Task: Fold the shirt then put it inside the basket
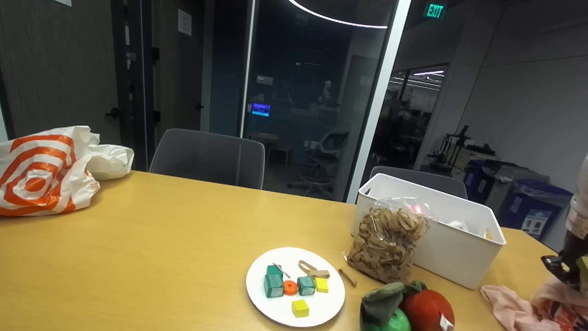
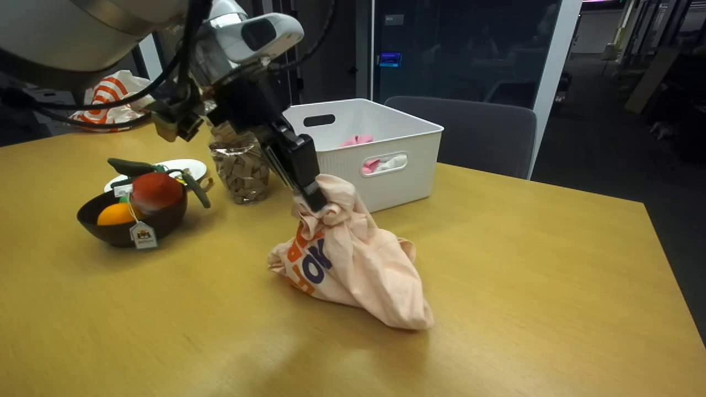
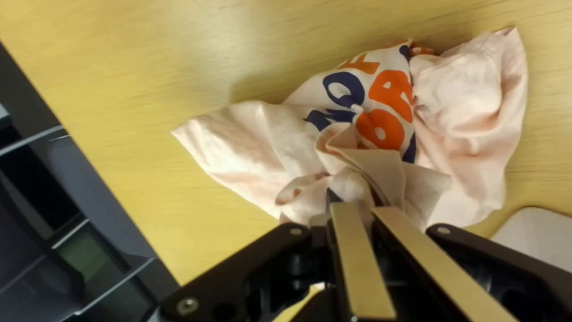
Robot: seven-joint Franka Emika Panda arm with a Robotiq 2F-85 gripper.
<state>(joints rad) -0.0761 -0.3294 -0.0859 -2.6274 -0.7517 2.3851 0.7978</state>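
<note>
Shirt [image 2: 361,259]: 1, gripped in 1 pincer [image 3: 360,209]; 1 basket [image 2: 400,190] near.

- On the white plate [image 1: 279,307], green blocks [image 1: 274,285], yellow blocks [image 1: 300,308] and an orange ring [image 1: 290,288] are laid.
- The white basket [image 1: 459,259] is set on the yellow table [image 1: 161,253], with a bag of brown strips [image 1: 388,243] just before it.
- The crumpled pink shirt [image 1: 510,305] and the dark gripper [image 1: 568,277] above it are cut by the right edge.
- At the far left, a white-and-orange bag [image 1: 59,174] is laid.
- Behind the table, two grey chairs [image 1: 206,156] are seen.
</note>
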